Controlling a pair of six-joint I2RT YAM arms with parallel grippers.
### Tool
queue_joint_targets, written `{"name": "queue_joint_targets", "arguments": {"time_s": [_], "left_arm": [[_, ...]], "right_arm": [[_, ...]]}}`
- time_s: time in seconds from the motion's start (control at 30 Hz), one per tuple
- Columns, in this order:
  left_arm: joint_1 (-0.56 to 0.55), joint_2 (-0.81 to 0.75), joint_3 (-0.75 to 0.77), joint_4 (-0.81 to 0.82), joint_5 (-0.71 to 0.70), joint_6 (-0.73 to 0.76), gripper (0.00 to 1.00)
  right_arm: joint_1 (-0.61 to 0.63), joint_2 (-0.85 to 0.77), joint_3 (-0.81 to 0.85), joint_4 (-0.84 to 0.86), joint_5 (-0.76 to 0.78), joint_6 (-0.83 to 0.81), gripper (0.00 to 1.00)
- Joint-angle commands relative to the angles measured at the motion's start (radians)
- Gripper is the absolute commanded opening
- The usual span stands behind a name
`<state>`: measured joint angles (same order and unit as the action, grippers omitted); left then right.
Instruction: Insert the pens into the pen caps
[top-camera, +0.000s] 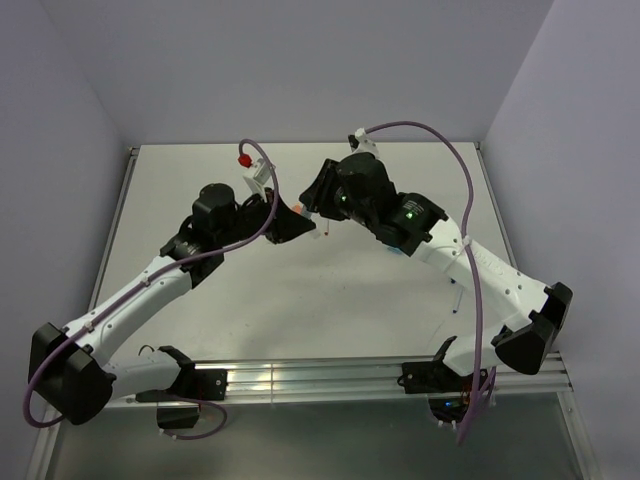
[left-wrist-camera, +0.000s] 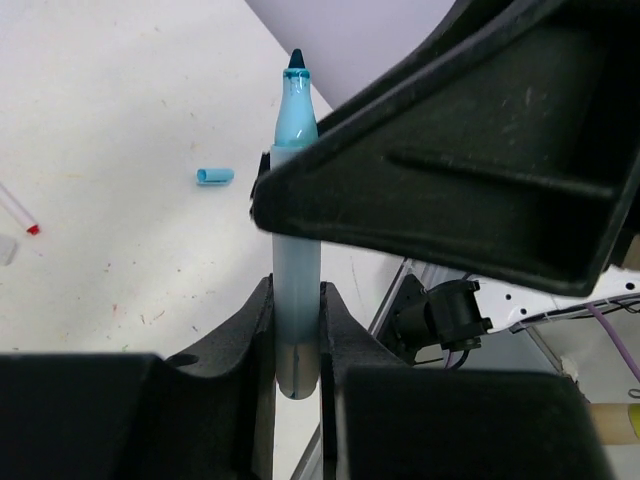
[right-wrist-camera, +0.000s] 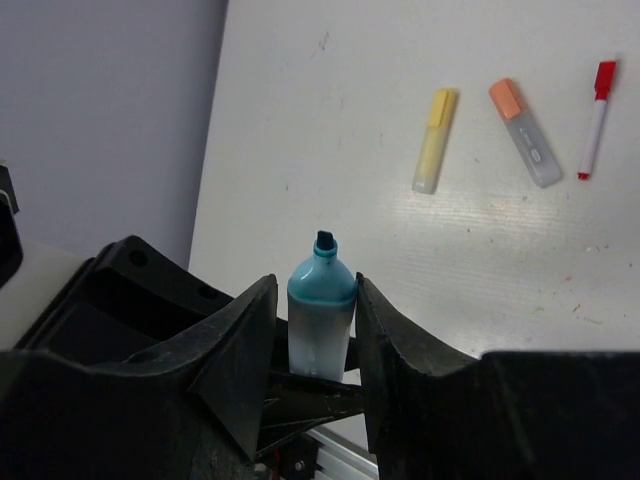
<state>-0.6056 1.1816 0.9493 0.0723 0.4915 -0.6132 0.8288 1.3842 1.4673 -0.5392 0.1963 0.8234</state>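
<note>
Both grippers meet above the middle of the table (top-camera: 300, 290). My left gripper (left-wrist-camera: 297, 290) is shut on the tail of the uncapped light blue pen (left-wrist-camera: 297, 250), which points nib up. My right gripper (right-wrist-camera: 317, 285) is open around the same pen (right-wrist-camera: 322, 310) just below its blue shoulder, and one of its fingers (left-wrist-camera: 450, 170) crosses the pen in the left wrist view. The light blue cap (left-wrist-camera: 215, 176) lies loose on the table. In the top view the left gripper (top-camera: 294, 217) and right gripper (top-camera: 318, 200) hide part of the pen.
A yellow capped pen (right-wrist-camera: 435, 140), an orange-capped pen (right-wrist-camera: 525, 147) and a thin red capped pen (right-wrist-camera: 595, 118) lie on the table beyond my right gripper. A thin dark blue pen (top-camera: 455, 295) lies by the right arm. The metal rail (top-camera: 330, 375) runs along the near edge.
</note>
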Motion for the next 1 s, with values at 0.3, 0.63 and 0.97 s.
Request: {"name": "queue_joint_targets", "arguments": {"time_s": [0.3, 0.63, 0.97], "left_arm": [[-0.002, -0.045, -0.006, 0.057, 0.022, 0.016, 0.00], [-0.002, -0.028, 0.016, 0.066, -0.002, 0.001, 0.06], [-0.002, -0.019, 0.019, 0.069, -0.001, 0.000, 0.18]], "right_arm": [[-0.010, 0.029, 0.116, -0.021, 0.032, -0.029, 0.26], [-0.008, 0.015, 0.073, -0.010, 0.000, -0.001, 0.00], [-0.008, 0.007, 0.057, -0.005, -0.004, 0.005, 0.00]]}}
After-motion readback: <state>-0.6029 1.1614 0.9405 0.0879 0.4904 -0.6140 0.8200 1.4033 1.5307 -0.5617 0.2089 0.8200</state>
